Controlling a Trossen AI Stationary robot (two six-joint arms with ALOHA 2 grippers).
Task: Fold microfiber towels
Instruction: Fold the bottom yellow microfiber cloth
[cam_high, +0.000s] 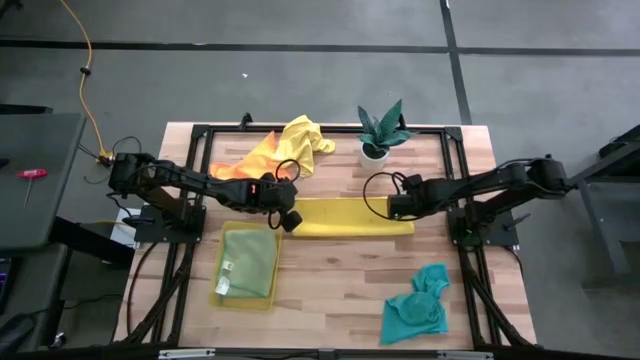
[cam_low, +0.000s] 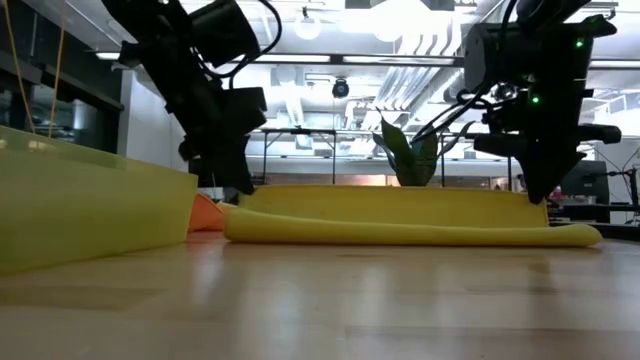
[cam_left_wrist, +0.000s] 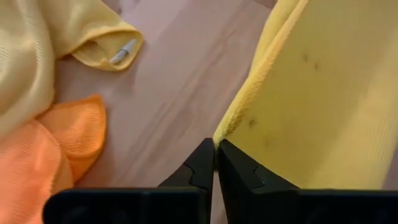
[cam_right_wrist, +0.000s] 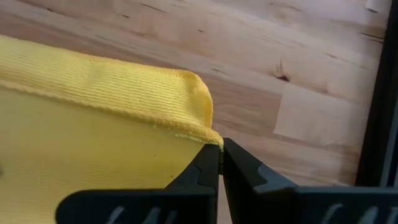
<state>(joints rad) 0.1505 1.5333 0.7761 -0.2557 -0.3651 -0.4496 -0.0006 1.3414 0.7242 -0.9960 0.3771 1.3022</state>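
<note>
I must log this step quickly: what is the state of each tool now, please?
Left tool: closed, pinching a corner of the yellow towel.
Right tool: closed, pinching another corner of the same towel.

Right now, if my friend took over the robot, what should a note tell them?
Left gripper: shut on one corner of the yellow towel at mid-table.
Right gripper: shut on its other end.
That towel lies folded into a long strip between them.
Olive-green towel: folded, in the plastic tray.
Waiting: second yellow towel and orange towel heaped at the far edge, teal towel crumpled near the front.
Left: finish this fold, then those three.
</note>
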